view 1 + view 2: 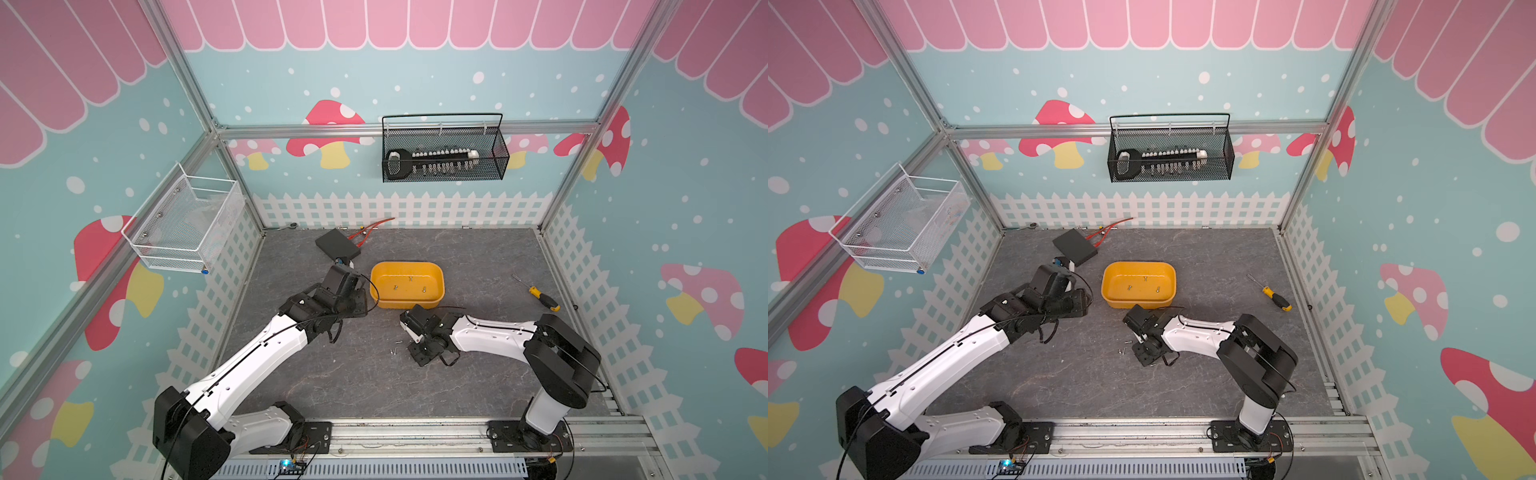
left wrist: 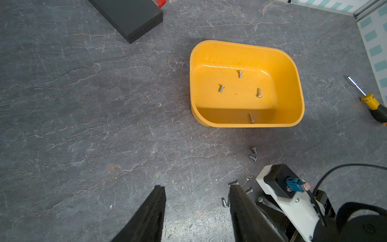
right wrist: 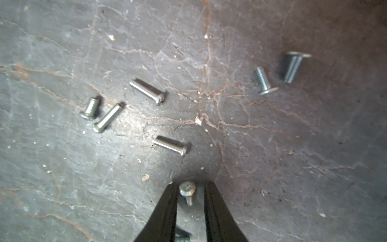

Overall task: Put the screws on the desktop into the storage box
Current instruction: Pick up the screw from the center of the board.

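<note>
— Right hand (image 3: 191,184) is low over the bench (image 3: 272,167), fingers either side of one screw (image 3: 187,188), not quite pinching it.
— And the left hand (image 2: 196,187)?
— Half open, holding nothing. Four screws (image 2: 239,74) lie in the yellow storage box (image 2: 293,69); loose screws (image 3: 170,145) lie scattered on the bench near it.

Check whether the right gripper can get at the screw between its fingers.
Likely yes: the right gripper straddles that screw on the desktop, nothing sits between them, and the neighbouring screws lie clear.
</note>
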You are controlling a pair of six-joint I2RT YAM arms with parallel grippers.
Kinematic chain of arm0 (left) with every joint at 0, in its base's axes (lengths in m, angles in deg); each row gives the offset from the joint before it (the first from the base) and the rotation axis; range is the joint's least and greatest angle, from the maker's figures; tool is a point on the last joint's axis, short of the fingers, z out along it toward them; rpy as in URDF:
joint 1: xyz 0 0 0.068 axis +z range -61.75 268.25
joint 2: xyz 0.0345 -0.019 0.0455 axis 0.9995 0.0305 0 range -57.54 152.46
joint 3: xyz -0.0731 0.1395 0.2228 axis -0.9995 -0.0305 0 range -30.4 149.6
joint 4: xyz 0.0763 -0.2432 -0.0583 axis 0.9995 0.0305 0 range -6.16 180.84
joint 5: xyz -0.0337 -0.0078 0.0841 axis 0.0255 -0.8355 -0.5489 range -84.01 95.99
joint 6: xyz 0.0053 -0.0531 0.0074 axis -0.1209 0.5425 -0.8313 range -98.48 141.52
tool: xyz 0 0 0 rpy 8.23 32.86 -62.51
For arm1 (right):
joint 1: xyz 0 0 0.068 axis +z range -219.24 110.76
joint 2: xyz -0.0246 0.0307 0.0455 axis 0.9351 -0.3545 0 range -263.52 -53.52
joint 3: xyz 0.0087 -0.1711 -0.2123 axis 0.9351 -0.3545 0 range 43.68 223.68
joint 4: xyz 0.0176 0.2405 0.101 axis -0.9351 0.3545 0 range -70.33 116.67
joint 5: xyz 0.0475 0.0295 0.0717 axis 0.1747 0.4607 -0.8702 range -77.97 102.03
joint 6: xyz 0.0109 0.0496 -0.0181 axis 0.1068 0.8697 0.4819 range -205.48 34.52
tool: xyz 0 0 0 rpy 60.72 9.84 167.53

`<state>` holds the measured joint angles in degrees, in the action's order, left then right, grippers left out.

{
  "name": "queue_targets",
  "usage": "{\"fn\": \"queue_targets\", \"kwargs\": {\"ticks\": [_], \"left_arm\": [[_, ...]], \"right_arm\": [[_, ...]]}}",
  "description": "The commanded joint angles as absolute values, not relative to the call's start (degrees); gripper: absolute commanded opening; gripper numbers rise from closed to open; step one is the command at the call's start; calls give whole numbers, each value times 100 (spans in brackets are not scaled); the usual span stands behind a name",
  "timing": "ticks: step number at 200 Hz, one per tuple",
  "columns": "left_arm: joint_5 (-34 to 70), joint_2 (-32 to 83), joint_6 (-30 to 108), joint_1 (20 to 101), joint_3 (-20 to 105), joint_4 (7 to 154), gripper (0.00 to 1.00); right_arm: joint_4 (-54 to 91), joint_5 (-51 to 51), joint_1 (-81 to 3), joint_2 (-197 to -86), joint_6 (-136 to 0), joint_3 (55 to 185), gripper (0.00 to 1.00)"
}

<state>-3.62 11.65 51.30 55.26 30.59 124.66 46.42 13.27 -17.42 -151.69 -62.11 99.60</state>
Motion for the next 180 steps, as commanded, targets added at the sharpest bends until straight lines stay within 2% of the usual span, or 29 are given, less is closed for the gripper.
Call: {"fn": "queue_targets", "kwargs": {"ticks": [1,80,137,180], "left_arm": [[-377,1084,5123,5569,2999,12393,53],[-394,1084,5107,5569,3038,12400,53],[-403,1070,5096,5566,3024,12404,53],[-394,1067,5096,5578,3011,12416,53]], "right_arm": [[4666,1203,-1690,-15301,-6242,9906,25],[4666,1173,-1689,-15258,-6251,9800,17],[4829,1261,-1686,-15059,-6237,9833,3],[5127,1390,-1688,-14637,-6184,10046,0]]}}
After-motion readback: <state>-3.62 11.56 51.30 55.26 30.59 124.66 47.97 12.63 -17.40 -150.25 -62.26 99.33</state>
